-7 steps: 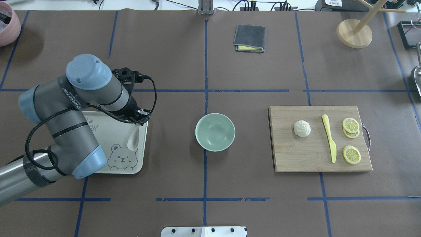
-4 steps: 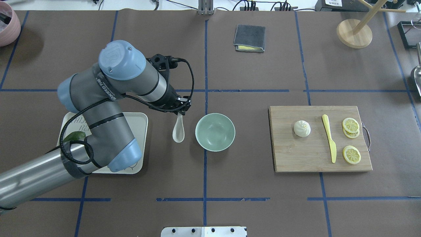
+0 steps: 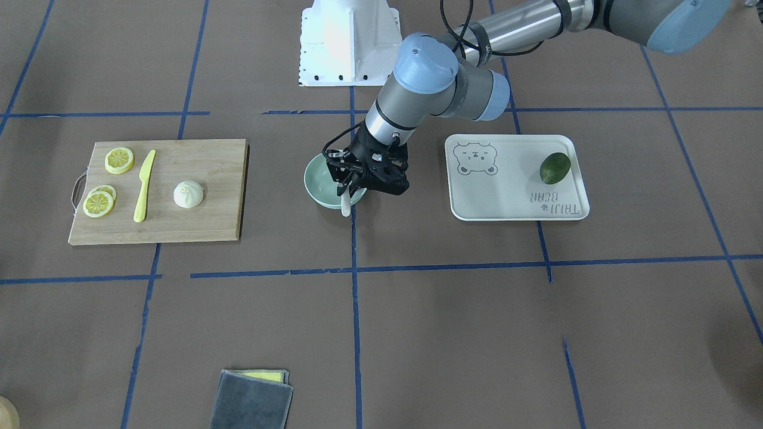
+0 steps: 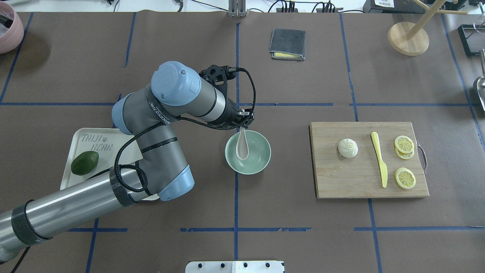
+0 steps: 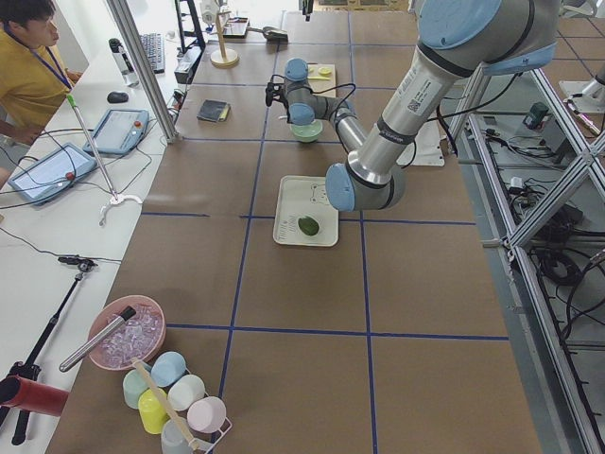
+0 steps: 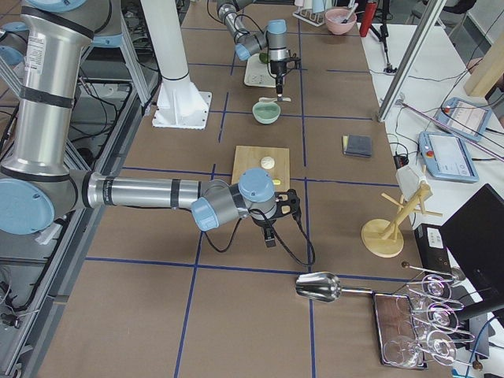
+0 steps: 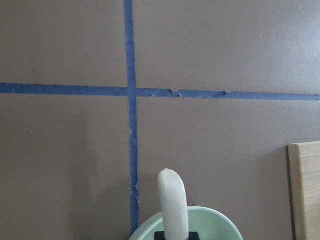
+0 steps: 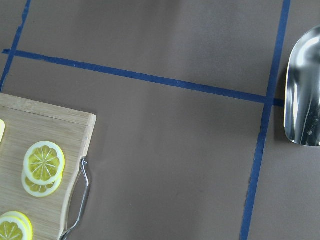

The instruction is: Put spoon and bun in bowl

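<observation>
My left gripper [image 4: 241, 126] is shut on the handle of the off-white spoon [image 4: 241, 148]. It holds the spoon over the pale mint-green bowl [image 4: 262, 151] at mid table, scoop held level above the rim. The front view shows the same gripper [image 3: 349, 190], spoon [image 3: 346, 207] and bowl [image 3: 314, 182]. The left wrist view shows the spoon [image 7: 172, 197] above the bowl's rim [image 7: 220, 223]. The white pleated bun [image 4: 348, 148] sits on the wooden cutting board [image 4: 352, 182]. My right gripper [image 6: 270, 236] hovers past the board's handle end; it is open.
The board also holds a yellow plastic knife [image 4: 379, 159] and lemon slices [image 4: 404, 144]. A white bear tray [image 4: 110, 142] with an avocado [image 4: 84, 163] lies left of the bowl. A grey cloth [image 4: 287, 43], a wooden stand [image 4: 408, 38] and a metal scoop [image 8: 302, 95] sit further off.
My left arm has carried the spoon to the right, from above the bear tray, past the bowl's left side, to over the bowl. The avocado is now uncovered. The bun has not moved.
</observation>
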Available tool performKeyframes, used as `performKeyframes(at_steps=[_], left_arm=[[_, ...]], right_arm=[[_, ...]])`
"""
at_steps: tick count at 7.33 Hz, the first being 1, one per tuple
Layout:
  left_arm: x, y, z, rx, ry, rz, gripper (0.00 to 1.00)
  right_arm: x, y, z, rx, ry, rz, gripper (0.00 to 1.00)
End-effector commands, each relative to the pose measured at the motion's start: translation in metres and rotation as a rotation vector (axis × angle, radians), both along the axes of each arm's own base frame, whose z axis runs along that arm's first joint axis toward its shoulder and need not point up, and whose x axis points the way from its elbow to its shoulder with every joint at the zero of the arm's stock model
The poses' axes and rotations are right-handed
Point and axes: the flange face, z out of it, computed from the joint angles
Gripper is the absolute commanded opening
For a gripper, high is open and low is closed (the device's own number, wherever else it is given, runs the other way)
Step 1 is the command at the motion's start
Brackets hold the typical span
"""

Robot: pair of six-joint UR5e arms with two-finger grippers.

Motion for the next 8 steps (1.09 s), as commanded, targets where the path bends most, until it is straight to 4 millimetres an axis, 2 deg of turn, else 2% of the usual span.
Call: performKeyframes(at_steps=[1, 3, 4, 5, 6, 7, 8], left_arm=[[0.014, 0.011, 0.001, 0.019, -0.010, -0.027, 0.00], [0.011, 0.013, 0.000, 0.028, 0.007, -0.027, 0.68], [0.006, 0.014, 0.015, 0.024, 0.005, -0.029, 0.87], [-0.014, 0.016, 0.016, 0.034, 0.019, -0.042, 0.87], [-0.039, 0.007, 0.027, 0.034, 0.017, -0.066, 0.86], [-0.059, 0.002, 0.053, 0.018, -0.009, -0.086, 0.86], [-0.073, -0.005, 0.079, 0.028, -0.055, -0.091, 0.86]], right_arm=[[0.000, 0.000, -0.001, 0.001, -0.002, -0.001, 1.00], [-0.008, -0.003, -0.006, -0.001, -0.014, -0.011, 1.00], [-0.029, -0.009, -0.018, -0.023, -0.031, -0.014, 1.00], [-0.059, -0.023, -0.043, -0.043, -0.071, 0.009, 1.00], [-0.097, -0.047, -0.085, -0.090, -0.135, 0.068, 1.00], [-0.144, -0.060, -0.129, -0.119, -0.167, 0.103, 1.00], [-0.199, -0.052, -0.161, -0.094, -0.144, 0.129, 1.00]])
